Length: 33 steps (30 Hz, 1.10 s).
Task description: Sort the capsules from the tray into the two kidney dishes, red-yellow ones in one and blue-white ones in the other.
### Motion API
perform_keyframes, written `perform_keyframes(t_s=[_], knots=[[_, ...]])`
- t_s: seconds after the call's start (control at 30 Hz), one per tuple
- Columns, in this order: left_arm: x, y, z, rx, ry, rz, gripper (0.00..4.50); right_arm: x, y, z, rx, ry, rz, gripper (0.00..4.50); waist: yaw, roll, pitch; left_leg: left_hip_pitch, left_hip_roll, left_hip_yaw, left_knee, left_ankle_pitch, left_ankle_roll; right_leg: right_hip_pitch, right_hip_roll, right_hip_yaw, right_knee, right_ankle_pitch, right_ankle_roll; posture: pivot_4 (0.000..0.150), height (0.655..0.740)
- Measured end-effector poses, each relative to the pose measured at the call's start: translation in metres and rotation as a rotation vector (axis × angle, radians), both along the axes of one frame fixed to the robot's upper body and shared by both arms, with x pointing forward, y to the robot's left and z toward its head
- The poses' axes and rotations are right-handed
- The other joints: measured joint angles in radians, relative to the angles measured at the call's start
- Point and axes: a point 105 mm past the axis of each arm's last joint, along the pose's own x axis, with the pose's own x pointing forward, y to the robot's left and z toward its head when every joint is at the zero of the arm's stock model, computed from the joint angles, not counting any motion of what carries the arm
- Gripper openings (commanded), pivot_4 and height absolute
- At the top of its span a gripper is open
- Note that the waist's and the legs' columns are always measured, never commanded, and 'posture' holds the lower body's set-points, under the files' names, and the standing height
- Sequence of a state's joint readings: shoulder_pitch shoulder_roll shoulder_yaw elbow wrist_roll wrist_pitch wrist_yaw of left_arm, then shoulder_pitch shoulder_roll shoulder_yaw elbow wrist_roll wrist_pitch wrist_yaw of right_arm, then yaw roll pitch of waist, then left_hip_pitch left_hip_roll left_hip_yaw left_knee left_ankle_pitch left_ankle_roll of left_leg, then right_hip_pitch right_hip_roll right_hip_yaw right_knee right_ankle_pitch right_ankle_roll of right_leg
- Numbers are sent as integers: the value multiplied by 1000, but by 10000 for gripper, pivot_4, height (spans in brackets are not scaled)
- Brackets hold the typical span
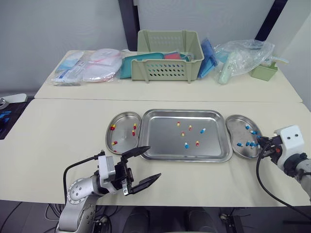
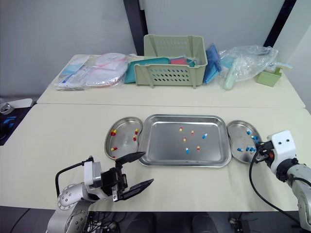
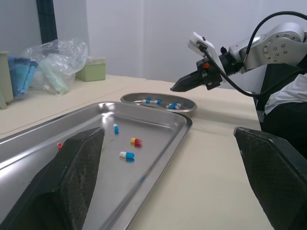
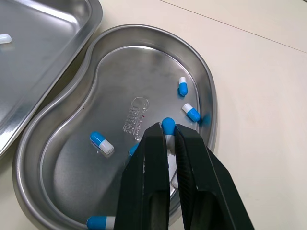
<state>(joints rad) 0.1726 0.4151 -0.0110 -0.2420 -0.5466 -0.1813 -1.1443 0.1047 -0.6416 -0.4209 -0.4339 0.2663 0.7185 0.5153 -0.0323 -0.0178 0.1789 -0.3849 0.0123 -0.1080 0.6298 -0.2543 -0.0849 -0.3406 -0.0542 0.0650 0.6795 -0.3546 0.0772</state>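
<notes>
While pinching blue-white capsule [image 4: 168,124] lengthwise in right gripper [image 4: 168,130], hanging above right kidney dish [image 4: 120,76], with left gripper [image 1: 153,162] agape off tray's [image 1: 163,141] near-left corner.

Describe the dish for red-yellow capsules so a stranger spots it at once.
Start at the big steel tray mid-table. Kidney dishes flank it; take the left dish. It holds only red-yellow capsules; the right dish holds blue-white capsules.

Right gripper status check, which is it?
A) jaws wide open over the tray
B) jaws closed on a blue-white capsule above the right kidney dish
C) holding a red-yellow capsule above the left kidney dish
B: the right wrist view shows the right gripper pinching a blue-white capsule above the right kidney dish.
</notes>
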Motion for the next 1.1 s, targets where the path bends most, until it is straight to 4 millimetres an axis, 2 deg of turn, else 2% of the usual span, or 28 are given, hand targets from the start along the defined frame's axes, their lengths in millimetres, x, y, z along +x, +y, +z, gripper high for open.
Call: perform_keyframes(t_s=[0.3, 0.4, 0.43, 0.6, 0.87, 0.97, 1.1], knots=[[1, 0, 1, 0, -5, -2, 45000, 0, 4, 6, 19, -15, 0, 33580, 0, 0, 0, 0, 0, 0, 0, 0, 0, 0, 0, 0, 0, 0, 0, 1500, 7400], [1, 0, 1, 0, -6, -2, 45000, 0, 5, 8, 20, -20, 3, 43279, 0, 0, 0, 0, 0, 0, 0, 0, 0, 0, 0, 0, 0, 0, 0, 1500, 7400], [1, 0, 1, 0, -6, -2, 45000, 0, 5, 9, 22, -23, 5, 44455, 0, 0, 0, 0, 0, 0, 0, 0, 0, 0, 0, 0, 0, 0, 0, 1500, 7400], [1, 0, 0, 0, -6, -1, 45000, 0, 4, 12, 16, -39, 4, 44455, 0, 0, 0, 0, 0, 0, 0, 0, 0, 0, 0, 0, 0, 0, 0, 1500, 7400], [3, 2, 0, -1, 0, 15, 45000, 2, 6, 28, -22, -143, 38, 44455, 0, 0, 0, 0, 0, 0, 0, 0, 0, 0, 0, 0, 0, 0, 0, 1500, 7400], [4, 8, -2, 4, 11, 63, 45000, -6, 10, 31, -31, -179, 113, 44455, 1, 0, 0, 0, 0, 0, 0, 0, 0, 0, 0, 0, 0, 0, 0, 1500, 7400], [10, 15, 3, 31, 37, 132, 45000, -22, 9, 25, -26, -142, 190, 44455, 1, 0, 0, 1, 0, -1, 0, 0, 0, 2, 0, -1, 0, 0, 0, 1500, 7400]])
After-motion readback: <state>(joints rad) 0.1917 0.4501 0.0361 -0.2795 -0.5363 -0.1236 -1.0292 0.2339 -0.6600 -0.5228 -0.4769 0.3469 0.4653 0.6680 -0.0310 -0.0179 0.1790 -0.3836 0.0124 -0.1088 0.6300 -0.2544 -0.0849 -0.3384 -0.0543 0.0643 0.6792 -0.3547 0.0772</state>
